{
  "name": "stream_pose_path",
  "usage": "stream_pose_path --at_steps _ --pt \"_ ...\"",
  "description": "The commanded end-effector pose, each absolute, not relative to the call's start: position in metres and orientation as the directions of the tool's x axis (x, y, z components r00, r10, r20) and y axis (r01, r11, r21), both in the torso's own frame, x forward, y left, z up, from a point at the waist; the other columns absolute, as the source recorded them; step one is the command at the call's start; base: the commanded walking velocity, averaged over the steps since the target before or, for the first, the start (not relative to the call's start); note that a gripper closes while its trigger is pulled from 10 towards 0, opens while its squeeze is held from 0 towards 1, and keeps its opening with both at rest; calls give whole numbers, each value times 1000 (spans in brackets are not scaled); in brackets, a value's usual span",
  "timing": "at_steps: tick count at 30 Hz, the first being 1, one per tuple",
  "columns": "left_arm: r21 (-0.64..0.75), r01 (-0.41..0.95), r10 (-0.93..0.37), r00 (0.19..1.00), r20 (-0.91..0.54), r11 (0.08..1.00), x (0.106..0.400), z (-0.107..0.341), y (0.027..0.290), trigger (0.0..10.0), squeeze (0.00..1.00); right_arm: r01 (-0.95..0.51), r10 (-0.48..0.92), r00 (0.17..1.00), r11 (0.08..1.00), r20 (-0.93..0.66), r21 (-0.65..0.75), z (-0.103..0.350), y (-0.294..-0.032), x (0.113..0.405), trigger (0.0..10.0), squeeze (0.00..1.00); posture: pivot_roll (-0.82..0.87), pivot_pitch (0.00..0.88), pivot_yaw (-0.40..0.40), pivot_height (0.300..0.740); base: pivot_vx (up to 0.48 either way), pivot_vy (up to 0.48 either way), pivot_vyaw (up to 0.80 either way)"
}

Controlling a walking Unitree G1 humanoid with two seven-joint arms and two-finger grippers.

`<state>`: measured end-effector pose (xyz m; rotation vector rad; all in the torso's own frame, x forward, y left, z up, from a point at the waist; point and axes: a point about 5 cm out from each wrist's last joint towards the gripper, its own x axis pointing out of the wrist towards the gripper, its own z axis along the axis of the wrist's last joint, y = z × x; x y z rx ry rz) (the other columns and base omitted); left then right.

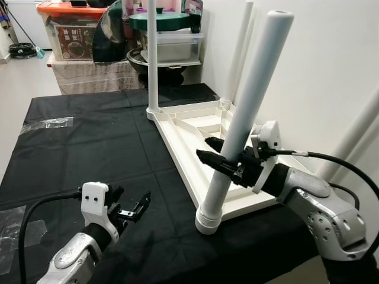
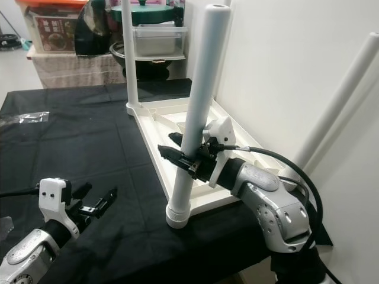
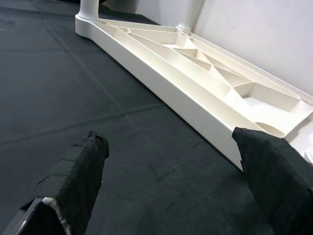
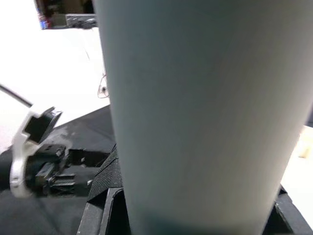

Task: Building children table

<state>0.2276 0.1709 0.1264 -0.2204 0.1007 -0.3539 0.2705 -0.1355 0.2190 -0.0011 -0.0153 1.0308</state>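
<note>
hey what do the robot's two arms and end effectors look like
Both arms are silver metal with rounded joints. Each end effector, left and right, has two long black fingers, cloth-taped at the pads, on a black mechanism behind a white plastic bracket. A black cable loops back from each wrist.

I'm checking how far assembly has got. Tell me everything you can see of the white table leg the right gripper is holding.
The table leg is a long, smooth white tube, plastic by its look, with an open top end and a ribbed collar at its foot. It stands nearly upright, leaning slightly, its foot at the near corner of the upturned white tabletop on the black cloth. The right gripper is shut on its lower part, one black finger each side.
</note>
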Motion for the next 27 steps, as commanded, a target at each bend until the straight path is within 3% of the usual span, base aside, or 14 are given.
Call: stream_pose_path --at_steps 1,12,19,27 --pt "-233 340 -361 931 -57 911 228 125 169 10000 0 -858 860 473 499 -194 120 173 -134 267 10000 0 32 0 -80 740 0 0 0" --pt "-241 334 -357 932 -59 911 225 124 167 10000 0 -876 885 434 458 -168 149 171 -132 269 10000 0 50 0 -97 740 0 0 0" --pt "-247 331 -355 933 -59 911 225 125 168 10000 0 -907 930 338 362 -142 213 162 -130 266 10000 0 50 0 -97 740 0 0 0" --pt "-256 328 -350 935 -48 909 225 127 168 10000 0 -903 932 335 359 -136 235 156 -126 268 10000 0 60 0 -106 740 0 0 0"
